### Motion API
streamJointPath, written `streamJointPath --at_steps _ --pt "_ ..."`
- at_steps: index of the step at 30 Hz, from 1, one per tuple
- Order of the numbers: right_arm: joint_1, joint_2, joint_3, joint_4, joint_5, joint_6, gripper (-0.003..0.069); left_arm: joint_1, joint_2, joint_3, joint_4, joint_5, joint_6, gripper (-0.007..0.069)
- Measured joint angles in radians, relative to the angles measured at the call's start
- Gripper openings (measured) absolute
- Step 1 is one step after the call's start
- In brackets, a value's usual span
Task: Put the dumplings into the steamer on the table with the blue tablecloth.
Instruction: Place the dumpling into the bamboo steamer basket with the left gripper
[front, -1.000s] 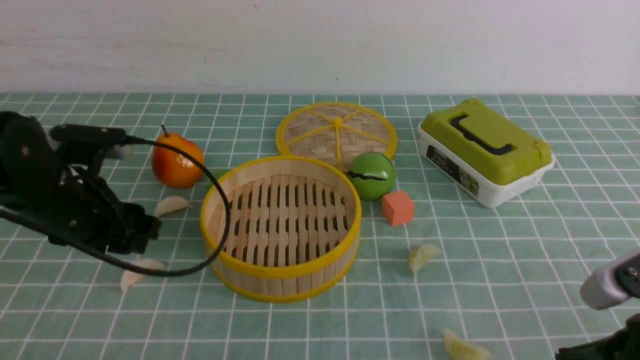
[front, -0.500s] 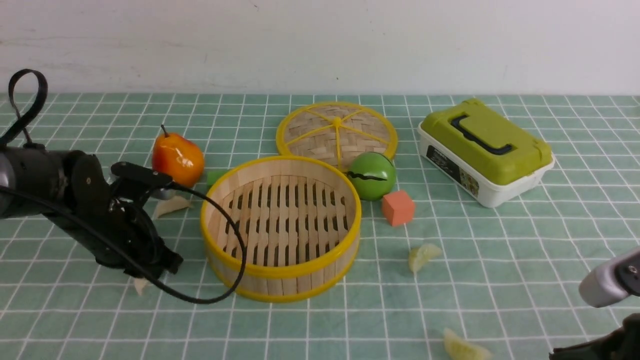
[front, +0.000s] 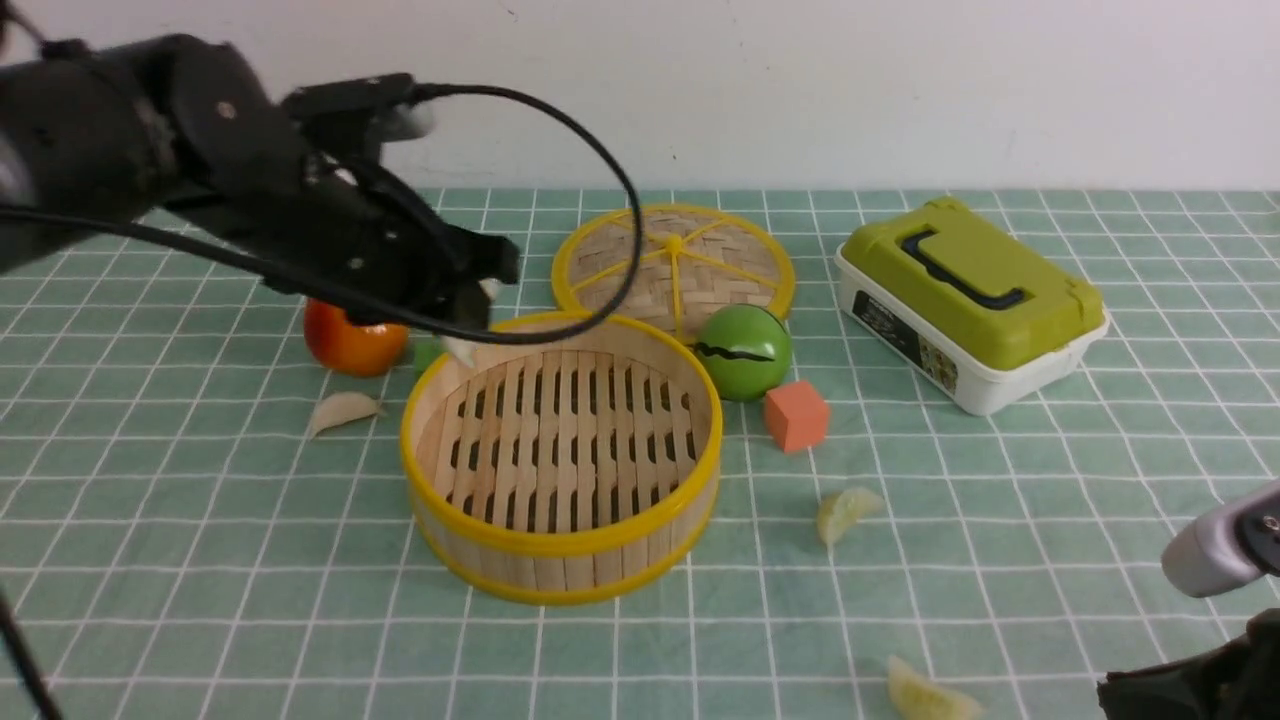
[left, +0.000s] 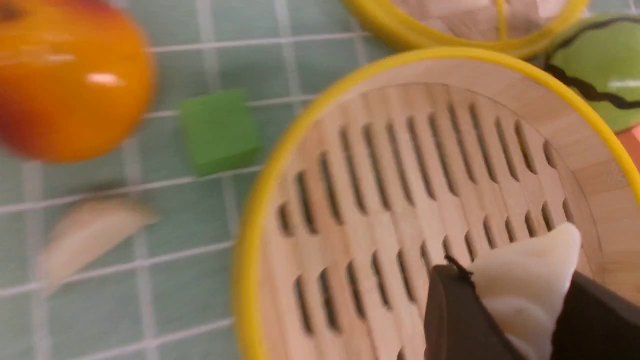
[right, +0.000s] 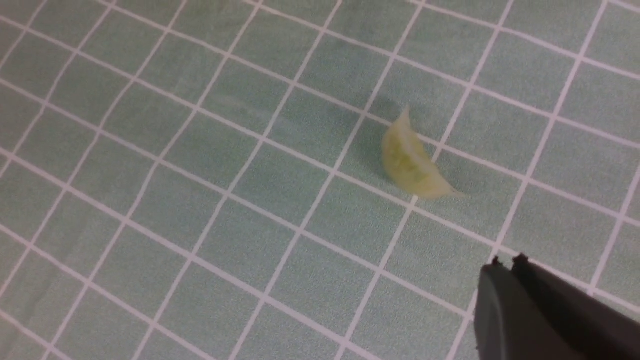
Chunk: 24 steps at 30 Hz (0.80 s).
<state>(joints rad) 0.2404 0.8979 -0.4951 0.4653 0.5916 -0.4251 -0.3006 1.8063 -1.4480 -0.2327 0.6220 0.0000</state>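
Observation:
My left gripper (front: 468, 322) hangs over the far-left rim of the bamboo steamer (front: 560, 575), shut on a creamy white dumpling (front: 461, 348). In the left wrist view that dumpling (left: 525, 270) sits pinched between the two dark fingers (left: 455, 315) above the steamer's slatted floor (left: 400, 200). Another white dumpling (front: 343, 408) lies on the blue tablecloth (front: 200, 600) left of the steamer. Two yellow-green dumplings (front: 848, 510) (front: 925, 695) lie to its right. My right gripper (right: 507, 260) is shut and empty, close to a yellow-green dumpling (right: 410, 162).
An orange-red pear (front: 350, 340) and a small green cube (left: 220, 130) sit behind the steamer's left side. The woven lid (front: 672, 260), a green ball (front: 745, 350) and an orange cube (front: 796, 415) stand behind and to its right. A green-lidded box (front: 970, 300) is at the back right.
My left gripper came down on the near-left white dumpling, shut on it, then rose and carried it to the steamer's far-left rim. The right arm has barely moved.

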Motion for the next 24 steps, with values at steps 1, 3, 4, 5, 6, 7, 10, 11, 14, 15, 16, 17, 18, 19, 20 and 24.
streamJointPath --at_steps 1,3,4,5,6,7,10,11,14,15,16,17,18,19,20,24 --pt "0.0 0.0 0.0 0.001 0.0 0.0 0.0025 -0.016 0.034 -0.023 0.025 -0.002 -0.017 0.0195" --pt "0.0 0.0 0.0 0.005 0.0 0.0 0.0027 -0.044 0.11 -0.061 0.09 -0.001 -0.059 0.0195" --pt "0.0 0.0 0.0 0.007 0.0 0.0 0.0028 -0.053 0.141 -0.086 0.122 0.001 -0.091 0.0195" --pt "0.0 0.0 0.0 0.011 0.0 0.0 0.0029 -0.062 0.176 -0.111 0.161 0.005 -0.123 0.0195" --pt "0.0 0.0 0.0 0.016 0.0 0.0 0.0031 -0.068 0.213 -0.14 0.207 0.016 -0.158 0.0195" --pt "0.0 0.0 0.0 0.016 0.0 0.0 0.0031 -0.07 0.223 -0.144 0.22 0.018 -0.169 0.0195" --pt "0.0 0.0 0.0 0.018 0.004 0.0 0.0031 -0.073 0.285 -0.199 0.261 0.05 -0.216 0.0205" --pt "0.0 0.0 0.0 0.019 0.007 0.0 0.0031 -0.073 0.295 -0.203 0.261 0.057 -0.22 0.023" --pt "0.0 0.0 0.0 0.021 0.013 0.0 0.0034 -0.073 0.31 -0.206 0.262 0.066 -0.231 0.0334" --pt "0.0 0.0 0.0 0.021 0.013 0.0 0.0034 -0.073 0.31 -0.206 0.262 0.067 -0.231 0.0334" --pt "0.0 0.0 0.0 0.021 0.013 0.0 0.0038 -0.073 0.31 -0.211 0.261 0.076 -0.233 0.0384" --pt "0.0 0.0 0.0 0.021 0.014 0.0 0.0041 -0.074 0.305 -0.223 0.261 0.096 -0.234 0.0421" --pt "0.0 0.0 0.0 0.021 0.015 0.0 0.0041 -0.074 0.297 -0.236 0.262 0.113 -0.234 0.0445" --pt "0.0 0.0 0.0 0.021 0.016 0.0 0.0041 -0.074 0.295 -0.238 0.262 0.113 -0.234 0.0449" --pt "0.0 0.0 0.0 0.021 0.017 0.0 0.0041 -0.074 0.267 -0.264 0.287 0.154 -0.234 0.0472" --pt "0.0 0.0 0.0 0.021 0.017 0.0 0.0041 -0.074 0.18 -0.304 0.445 0.24 -0.226 0.0475"
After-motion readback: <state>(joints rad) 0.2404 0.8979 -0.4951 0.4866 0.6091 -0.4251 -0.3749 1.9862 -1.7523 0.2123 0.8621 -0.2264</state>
